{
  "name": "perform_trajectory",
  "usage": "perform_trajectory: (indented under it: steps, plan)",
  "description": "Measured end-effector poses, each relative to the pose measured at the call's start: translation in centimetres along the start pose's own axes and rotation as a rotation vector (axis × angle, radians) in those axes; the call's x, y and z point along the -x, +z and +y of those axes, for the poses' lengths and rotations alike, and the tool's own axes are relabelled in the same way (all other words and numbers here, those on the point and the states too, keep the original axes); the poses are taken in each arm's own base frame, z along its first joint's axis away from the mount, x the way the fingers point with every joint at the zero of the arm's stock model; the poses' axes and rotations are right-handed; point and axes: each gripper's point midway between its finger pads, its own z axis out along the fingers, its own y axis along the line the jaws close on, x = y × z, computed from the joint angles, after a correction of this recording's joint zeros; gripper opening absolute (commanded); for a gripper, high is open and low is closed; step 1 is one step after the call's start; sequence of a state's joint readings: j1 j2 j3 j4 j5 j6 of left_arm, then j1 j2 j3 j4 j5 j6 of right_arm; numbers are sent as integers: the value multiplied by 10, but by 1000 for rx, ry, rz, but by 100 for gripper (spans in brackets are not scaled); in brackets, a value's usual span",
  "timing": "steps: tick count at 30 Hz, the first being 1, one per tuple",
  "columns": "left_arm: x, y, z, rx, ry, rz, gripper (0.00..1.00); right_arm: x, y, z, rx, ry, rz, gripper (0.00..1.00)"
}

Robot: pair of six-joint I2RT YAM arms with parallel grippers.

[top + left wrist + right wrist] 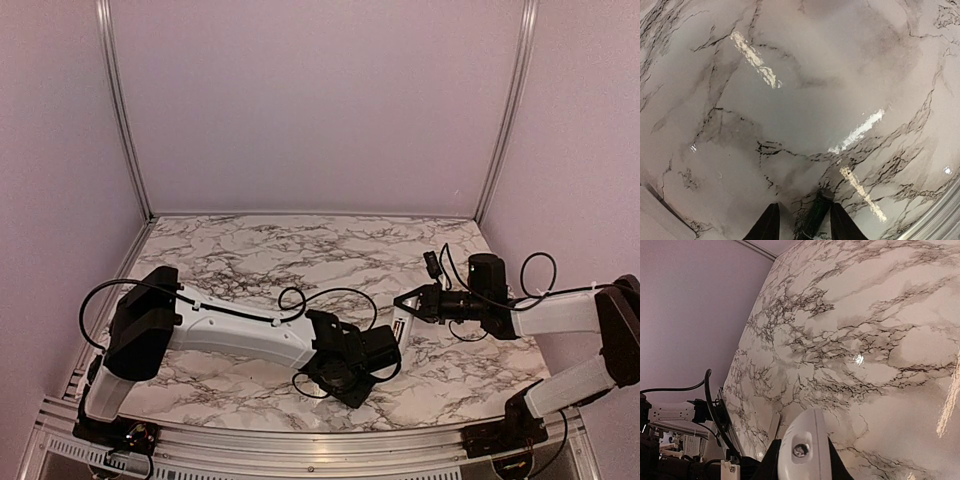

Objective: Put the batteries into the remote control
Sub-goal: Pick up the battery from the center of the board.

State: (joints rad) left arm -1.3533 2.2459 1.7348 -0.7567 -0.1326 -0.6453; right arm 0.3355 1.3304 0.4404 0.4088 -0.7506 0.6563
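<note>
Battery (818,215): dark cell with a greenish sheen and a dull metallic tip pointing up-frame. It sits at bottom centre of the left wrist view, between the fingers.
Left gripper (804,205): jaws partway apart around the cell. The cell sits against the frame-right finger (842,222), and a strip of marble shows between it and the other finger.
Right gripper (801,461): clamped narrow on the remote control (805,432), with a dark finger on each side of it at bottom centre of the right wrist view.
Remote look: slim white body, seen end-on with a rounded top. A small screw (800,450) sits in a round recess. The button side cannot be seen.
Remote place: in the overhead view it shows as a white sliver just right of centre, at the tip of the right gripper and above the table.
Writing: any print on the cell or the remote is too small to read.
Spacing: in the overhead view the left gripper is at lower centre and the right gripper is up and to its right. They are near each other but apart.
Table (250,250): white marble pattern with dark veins and glossy light streaks.
Surround: pale lilac walls (320,100), metal corner posts (120,110), and black cables (300,295) looping off both arms.
</note>
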Motion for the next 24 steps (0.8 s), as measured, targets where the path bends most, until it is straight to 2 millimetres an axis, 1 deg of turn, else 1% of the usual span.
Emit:
perform_trajectory:
  steps: [3,4,5,9,12,14,18,20,21,24]
  plan:
    - [-1,1,4,19,59,-7,12,0,0,0,0,0,0,0]
    - [-1,1,6,26,77,-11,4,0,0,0,0,-1,0,0]
    - [-2,1,8,33,94,-13,0,0,0,0,0,-1,0,0]
    - [1,2,15,40,124,-21,0,1,0,0,-1,-2,-2,0]
    - [3,1,19,20,101,-23,0,1,-1,-1,-2,-1,-4,0]
    - [6,0,30,11,55,-27,0,1,-1,-1,-2,-2,-4,0]
    - [12,-7,70,53,-99,-39,0,1,-1,-1,-2,-2,-4,0]
    - [21,-16,87,82,-188,-75,0,1,-1,-1,-2,-2,-4,0]
    - [26,-25,97,96,-245,-106,0,1,-1,-1,-2,-1,-4,0]
    - [39,-62,116,101,-418,-208,0,1,-1,-1,-2,-1,-5,0]
